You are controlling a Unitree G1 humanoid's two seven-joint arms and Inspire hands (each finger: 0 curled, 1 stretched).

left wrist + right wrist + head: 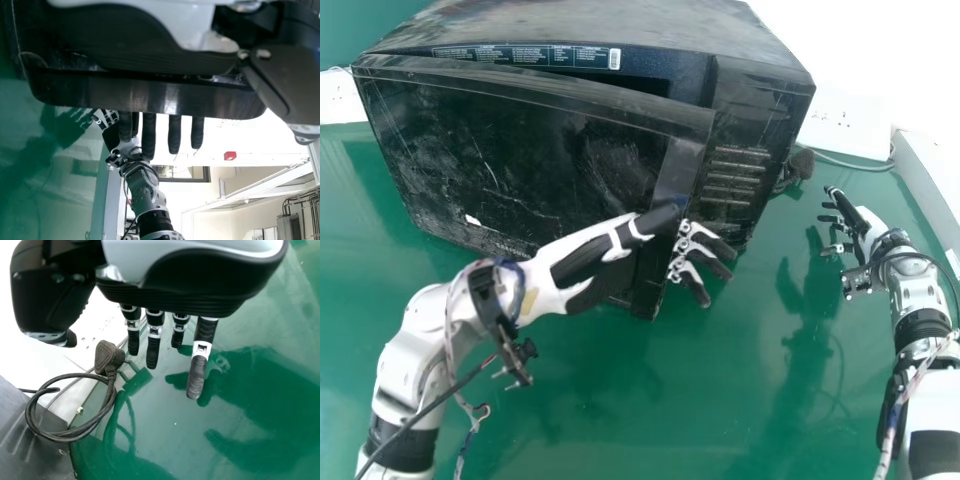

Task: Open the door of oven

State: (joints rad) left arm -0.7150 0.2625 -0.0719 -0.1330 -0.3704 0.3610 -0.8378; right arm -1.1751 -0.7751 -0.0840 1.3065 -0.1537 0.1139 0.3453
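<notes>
The black oven door [520, 160] is ajar across the head view's upper left, in front of its boxy housing [755, 110]. At its free edge [682, 165], the left hand [582, 258] has its fingers straight beyond the rim, unclenched. The panel looks rigid and slick, probably light on its hinge; that edge offers the best leverage for a steady pull. The right hand [866, 230], fingers loosely extended, is over the green bench [720, 420] at frame right.
</notes>
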